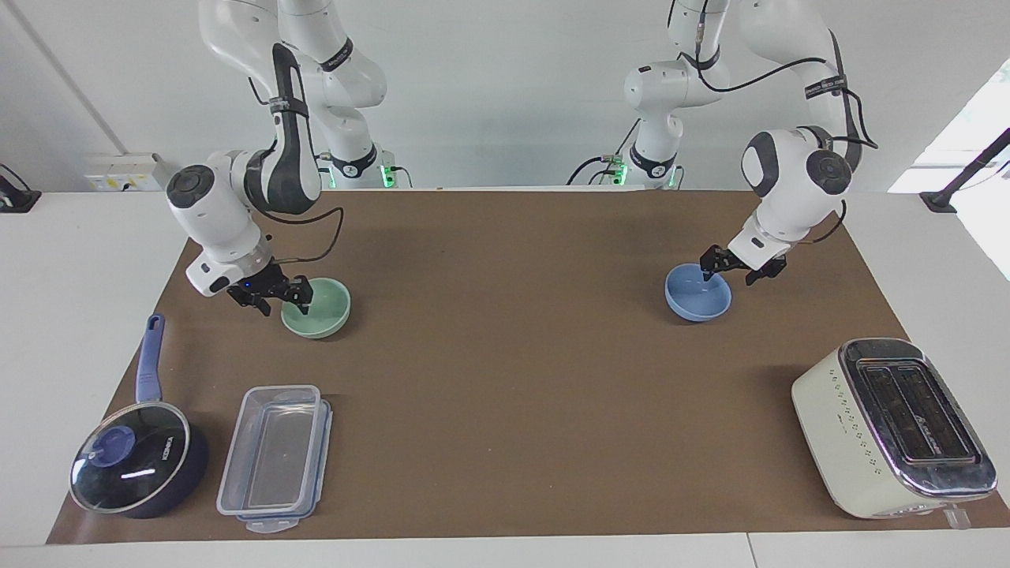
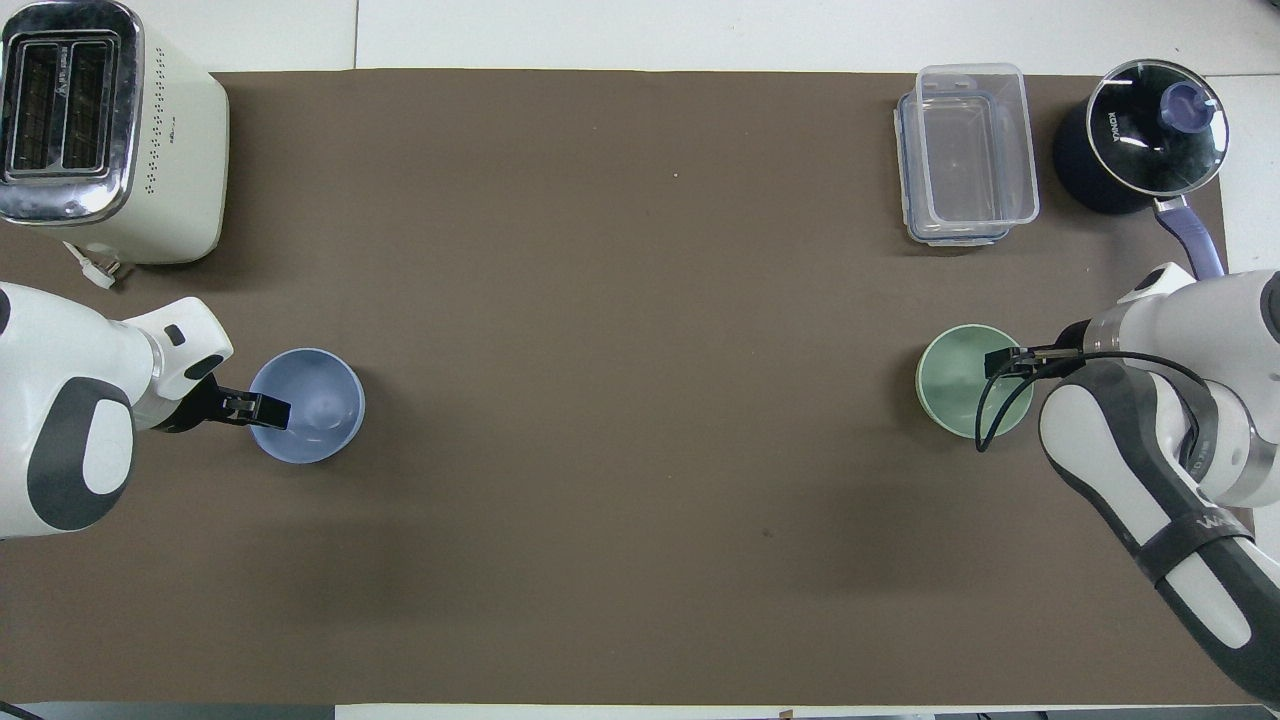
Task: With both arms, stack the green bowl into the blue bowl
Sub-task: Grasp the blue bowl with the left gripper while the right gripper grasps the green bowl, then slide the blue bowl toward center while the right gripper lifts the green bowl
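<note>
Right gripper [image 1: 278, 298], fingers spread, sits low at the rim of the green bowl [image 1: 325, 310], on its side toward the right arm's end of the table. Left gripper [image 1: 731, 270], also spread, is at the rim of the blue bowl [image 1: 694, 298], toward the left arm's end. Both bowls stand upright, smooth and empty, well apart. Pinching each rim looks next.

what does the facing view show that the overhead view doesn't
Only the facing view shows the arms' bases and upper links, and the wall they stand by. Only the overhead view looks straight down into the toaster. Both show the left gripper at the blue bowl rim, the right gripper at the green bowl rim, the saucepan and the clear container.
</note>
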